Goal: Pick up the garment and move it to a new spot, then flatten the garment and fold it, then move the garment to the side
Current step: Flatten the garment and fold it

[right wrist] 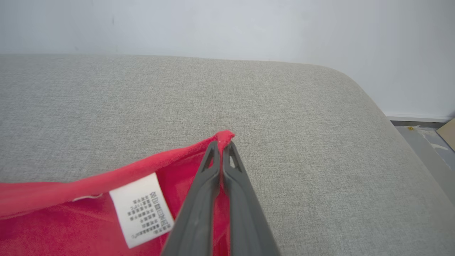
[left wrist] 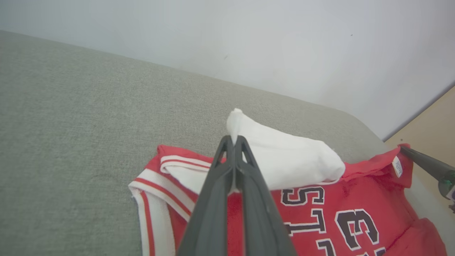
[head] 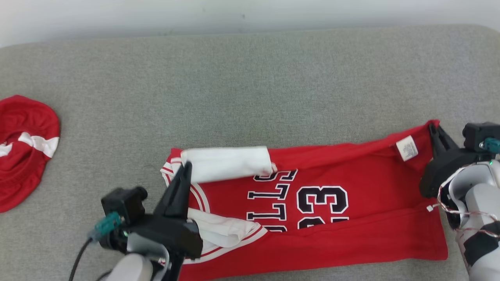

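Observation:
The garment (head: 351,195) is a red jersey with white sleeves, black lettering and the number 23, lying sideways on the grey couch cushion (head: 234,86). Its near long edge is folded over the body. My left gripper (head: 186,166) is shut on the white sleeve (left wrist: 284,160) at the collar end, the cloth pinched at the fingertips in the left wrist view. My right gripper (head: 433,127) is shut on the far red hem corner (right wrist: 224,137), beside the white care label (right wrist: 142,208).
A second red and white cloth (head: 23,148) lies bunched at the left edge of the cushion. A pale wall (head: 234,15) runs behind the cushion. In the right wrist view the cushion's rounded right edge (right wrist: 391,117) drops off to the floor.

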You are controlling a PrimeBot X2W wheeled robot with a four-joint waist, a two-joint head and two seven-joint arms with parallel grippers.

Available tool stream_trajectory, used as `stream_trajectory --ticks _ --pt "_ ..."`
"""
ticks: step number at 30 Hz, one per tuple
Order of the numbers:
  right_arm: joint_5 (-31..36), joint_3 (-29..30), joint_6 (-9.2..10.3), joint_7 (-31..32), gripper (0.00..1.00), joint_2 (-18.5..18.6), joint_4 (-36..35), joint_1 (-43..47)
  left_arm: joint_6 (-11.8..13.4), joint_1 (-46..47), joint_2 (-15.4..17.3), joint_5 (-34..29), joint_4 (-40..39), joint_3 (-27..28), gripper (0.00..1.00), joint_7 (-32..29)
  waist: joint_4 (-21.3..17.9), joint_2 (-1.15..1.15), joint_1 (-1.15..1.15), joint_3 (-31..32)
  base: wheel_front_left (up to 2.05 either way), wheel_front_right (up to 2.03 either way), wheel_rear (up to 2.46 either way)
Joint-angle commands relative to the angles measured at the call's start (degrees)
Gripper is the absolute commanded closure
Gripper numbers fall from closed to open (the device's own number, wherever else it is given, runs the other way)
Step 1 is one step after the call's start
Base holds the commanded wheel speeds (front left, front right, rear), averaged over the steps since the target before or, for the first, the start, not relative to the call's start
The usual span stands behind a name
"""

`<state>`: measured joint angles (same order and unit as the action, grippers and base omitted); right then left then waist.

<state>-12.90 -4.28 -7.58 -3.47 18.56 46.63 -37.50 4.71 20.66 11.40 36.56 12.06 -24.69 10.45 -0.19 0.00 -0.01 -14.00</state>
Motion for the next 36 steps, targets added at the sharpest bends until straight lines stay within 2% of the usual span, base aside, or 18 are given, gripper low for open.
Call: stream_trajectory --ticks 1,10,23,24,25,26,27,28,29,36 --pt "0.6 0.4 0.16 0.8 1.0 -0.2 -0.4 1.8 0.7 -3.1 0.1 1.1 -1.8 -0.2 1.0 -0.7 0.9 0.0 0.01 1.7 0.0 0.0 0.0" --pt "1.1 1.1 0.15 4.6 1.0 0.3 -1.9 6.3 2.7 -10.5 0.4 2.5 -6.0 -1.1 1.0 -2.0 1.5 0.0 0.01 4.0 0.0 0.0 0.0" --pt "2.1 2.3 0.16 9.2 1.0 0.6 -6.2 11.8 4.2 -16.4 0.8 4.1 -6.5 -1.4 1.0 -2.5 1.6 0.0 0.01 4.8 0.0 0.0 0.0" --pt "2.3 2.4 0.16 9.5 0.98 0.7 -6.5 12.1 4.3 -16.6 0.8 4.3 -6.2 -1.4 1.0 -2.7 1.7 0.0 0.01 4.8 0.0 0.0 0.0" --pt "2.4 2.5 0.16 10.0 0.82 0.7 -6.8 12.3 4.3 -16.6 0.9 4.2 -6.0 -1.5 1.0 -2.6 1.7 0.0 0.01 4.8 0.0 0.0 0.0" --pt "2.5 2.6 0.15 10.4 0.61 0.6 -7.1 12.6 4.2 -16.5 0.9 4.1 -5.8 -1.5 1.0 -2.5 1.7 0.0 0.01 4.8 0.0 0.0 0.0" --pt "2.7 2.9 0.16 10.9 0.0 0.5 -7.3 12.9 4.3 -16.5 0.9 4.1 -5.4 -1.6 0.99 -2.5 1.8 0.0 0.01 4.8 0.0 0.0 0.0" --pt "2.8 3.0 0.16 11.3 0.0 0.4 -7.6 13.1 4.4 -16.4 1.1 3.7 -5.1 -1.8 0.68 -2.7 1.8 0.0 0.01 4.8 0.0 0.0 0.0" --pt "2.7 3.4 0.16 11.4 0.0 0.2 -8.0 13.2 4.4 -16.3 1.0 3.5 -4.9 -1.8 0.0 -2.5 1.8 0.0 0.01 4.9 0.0 0.0 0.0" --pt "2.4 6.1 0.15 11.4 0.0 -0.4 -10.8 15.8 4.5 -16.8 1.4 2.8 -3.5 -0.9 0.0 0.9 2.2 0.0 0.01 6.4 0.0 0.0 0.0"
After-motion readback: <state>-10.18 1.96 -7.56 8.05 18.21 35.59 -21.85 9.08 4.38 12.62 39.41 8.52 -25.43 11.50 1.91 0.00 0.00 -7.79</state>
